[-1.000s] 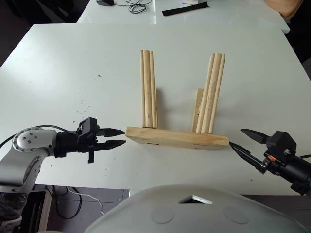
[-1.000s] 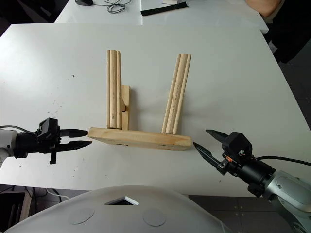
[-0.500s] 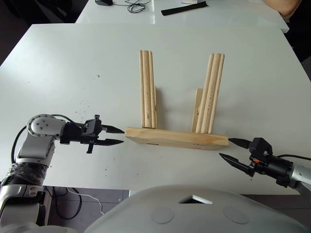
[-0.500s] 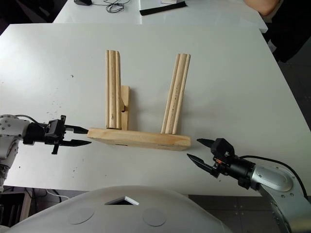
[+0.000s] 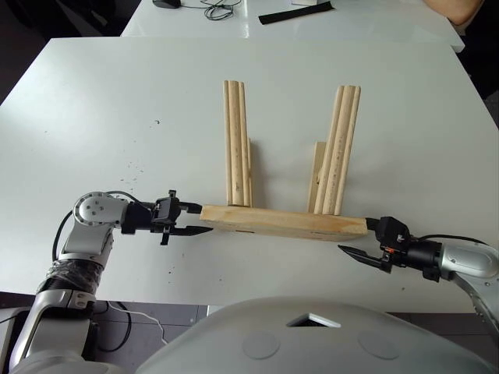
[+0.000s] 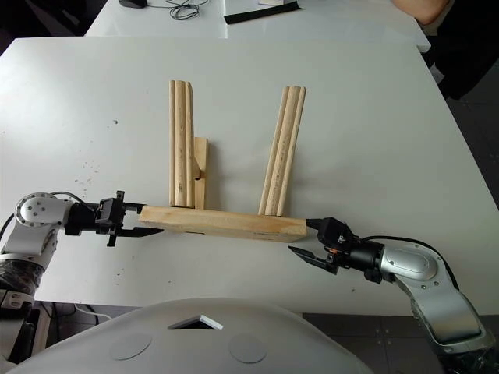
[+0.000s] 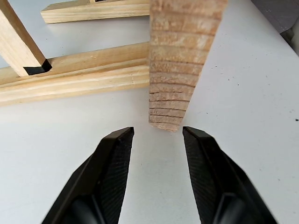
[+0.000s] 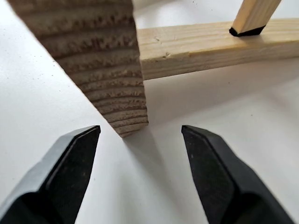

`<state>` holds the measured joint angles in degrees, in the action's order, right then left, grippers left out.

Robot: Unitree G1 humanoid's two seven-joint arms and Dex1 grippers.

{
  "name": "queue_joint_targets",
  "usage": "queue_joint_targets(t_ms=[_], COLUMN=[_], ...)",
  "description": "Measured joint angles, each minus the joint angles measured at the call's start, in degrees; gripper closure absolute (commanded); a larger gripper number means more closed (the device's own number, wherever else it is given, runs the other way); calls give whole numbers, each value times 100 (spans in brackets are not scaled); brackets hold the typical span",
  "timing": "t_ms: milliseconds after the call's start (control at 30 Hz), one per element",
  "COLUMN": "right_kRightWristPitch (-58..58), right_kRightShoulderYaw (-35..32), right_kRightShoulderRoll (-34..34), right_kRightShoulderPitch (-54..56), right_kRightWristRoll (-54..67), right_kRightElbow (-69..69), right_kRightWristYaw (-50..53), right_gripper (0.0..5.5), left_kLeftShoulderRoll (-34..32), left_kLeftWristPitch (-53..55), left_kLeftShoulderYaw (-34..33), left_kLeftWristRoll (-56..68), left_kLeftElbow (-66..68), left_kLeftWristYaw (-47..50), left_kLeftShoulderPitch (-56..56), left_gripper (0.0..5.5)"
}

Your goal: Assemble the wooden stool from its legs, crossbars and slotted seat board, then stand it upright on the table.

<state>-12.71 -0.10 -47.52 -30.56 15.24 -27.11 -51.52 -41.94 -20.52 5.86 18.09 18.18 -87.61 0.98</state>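
On the white bench [image 5: 117,93] the stool [image 5: 236,144] is laid on its side: the seat board [image 5: 284,221] is set on edge, with the legs [image 5: 340,148] pointed away. The left claw [image 5: 199,219] is held open at the board's left end, and the right claw [image 5: 355,236] is held open at its right end.

No writing to read.
The bare wood of the stool [image 5: 284,222] and the white table [image 5: 117,93] carry no letters, numbers, labels or signs that can be made out. The dark strip [image 5: 296,13] on the far table [image 5: 374,23] is too small to show any print.
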Motion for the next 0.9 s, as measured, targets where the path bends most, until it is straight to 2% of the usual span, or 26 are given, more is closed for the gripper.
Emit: queue_joint_targets(t_ms=[200, 533, 800, 900], right_kRightWristPitch=[100, 175, 249, 295], right_kRightShoulderYaw=[116, 712, 797, 795], right_kRightShoulderRoll=[6, 219, 253, 252], right_kRightShoulderPitch=[98, 512, 678, 678], right_kRightWristRoll=[-140, -451, -504, -504], right_kRightElbow=[98, 339, 460, 487], right_kRightWristYaw=[-47, -54, -78, -96], right_gripper=[227, 227, 344, 389], left_kLeftShoulderRoll=[101, 318, 452, 452], left_kLeftWristPitch=[82, -168, -288, -326], left_kLeftShoulderYaw=[179, 443, 576, 581], left_kLeftWristRoll=[-79, -232, -269, -270], left_kLeftElbow=[-231, -144, -46, -38], left_kLeftWristYaw=[27, 127, 157, 188], left_kLeftShoulderPitch=[-17, 69, 229, 232], left_gripper=[292, 292, 410, 418])
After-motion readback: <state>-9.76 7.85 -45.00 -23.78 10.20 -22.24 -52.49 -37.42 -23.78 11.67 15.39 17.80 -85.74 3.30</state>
